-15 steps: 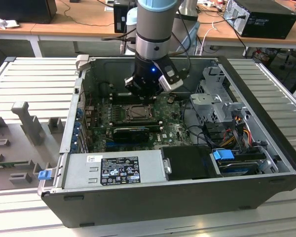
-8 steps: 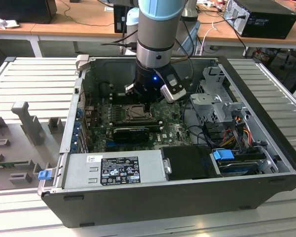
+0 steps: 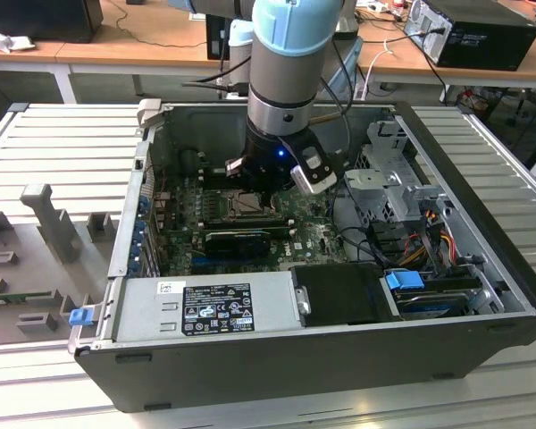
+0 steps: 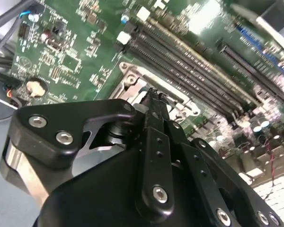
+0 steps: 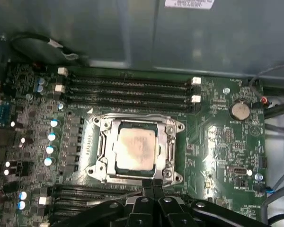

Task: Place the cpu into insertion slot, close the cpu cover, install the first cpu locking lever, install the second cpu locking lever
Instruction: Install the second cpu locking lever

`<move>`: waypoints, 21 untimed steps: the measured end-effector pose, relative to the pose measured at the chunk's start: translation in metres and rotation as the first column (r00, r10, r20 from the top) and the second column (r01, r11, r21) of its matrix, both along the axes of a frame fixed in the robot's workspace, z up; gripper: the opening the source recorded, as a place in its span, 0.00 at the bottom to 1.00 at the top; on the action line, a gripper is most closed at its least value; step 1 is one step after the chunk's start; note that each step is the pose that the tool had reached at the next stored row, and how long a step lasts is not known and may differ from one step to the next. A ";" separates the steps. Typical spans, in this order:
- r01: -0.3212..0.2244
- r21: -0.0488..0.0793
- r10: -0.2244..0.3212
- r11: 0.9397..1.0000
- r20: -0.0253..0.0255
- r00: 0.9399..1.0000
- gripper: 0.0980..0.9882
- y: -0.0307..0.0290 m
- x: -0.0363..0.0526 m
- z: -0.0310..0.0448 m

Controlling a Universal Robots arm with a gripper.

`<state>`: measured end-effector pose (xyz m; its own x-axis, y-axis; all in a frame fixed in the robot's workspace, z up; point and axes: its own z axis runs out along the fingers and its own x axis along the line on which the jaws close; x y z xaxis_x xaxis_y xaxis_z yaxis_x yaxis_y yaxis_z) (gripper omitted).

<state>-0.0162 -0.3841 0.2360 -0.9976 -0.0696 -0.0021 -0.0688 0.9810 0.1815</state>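
Note:
The cpu [image 5: 135, 149], a pale square chip, lies flat in the insertion slot [image 5: 100, 176] on the green board. The silvery cpu cover [image 5: 132, 124] lies down over it and frames the chip in its window. Thin metal levers run along the socket's sides; whether they are latched is unclear. My gripper [image 5: 152, 185] has its black fingers shut together with nothing between them, its tips right at the socket's edge. In the second wrist view the gripper [image 4: 154, 97] points at a corner of the metal socket frame [image 4: 132, 78]. In the exterior view the arm's wrist [image 3: 281, 134] hangs over the socket [image 3: 237, 204].
Long black memory slots [image 5: 128, 87] run beside the socket. A black graphics card [image 3: 246, 241] and the grey power supply [image 3: 205, 308] lie nearer the case front. A metal drive cage [image 3: 393, 183] and cables [image 3: 429, 228] stand at the exterior view's right. A coin battery [image 5: 240, 110] sits on the board.

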 end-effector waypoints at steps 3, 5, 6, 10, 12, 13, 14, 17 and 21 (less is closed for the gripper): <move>0.000 0.004 0.000 1.000 0.000 1.000 0.01 -0.0023 -0.0103 -0.0005; 0.000 0.007 0.000 1.000 0.000 1.000 0.01 -0.0062 -0.0169 -0.0009; 0.000 0.008 0.000 1.000 0.000 1.000 0.01 -0.0088 -0.0191 -0.0011; 0.000 0.028 0.000 1.000 0.000 1.000 0.01 -0.0130 -0.0300 -0.0018; 0.000 0.060 0.000 0.998 0.000 1.000 0.01 -0.0145 -0.0359 -0.0022; 0.000 0.070 0.000 0.998 0.000 1.000 0.01 -0.0162 -0.0373 -0.0034; 0.000 0.071 0.000 0.997 0.000 1.000 0.01 -0.0175 -0.0375 -0.0047; -0.001 0.073 0.001 0.997 0.000 1.000 0.01 -0.0195 -0.0384 -0.0125; -0.019 0.093 0.019 0.996 0.000 1.000 0.01 -0.0195 -0.0451 -0.0212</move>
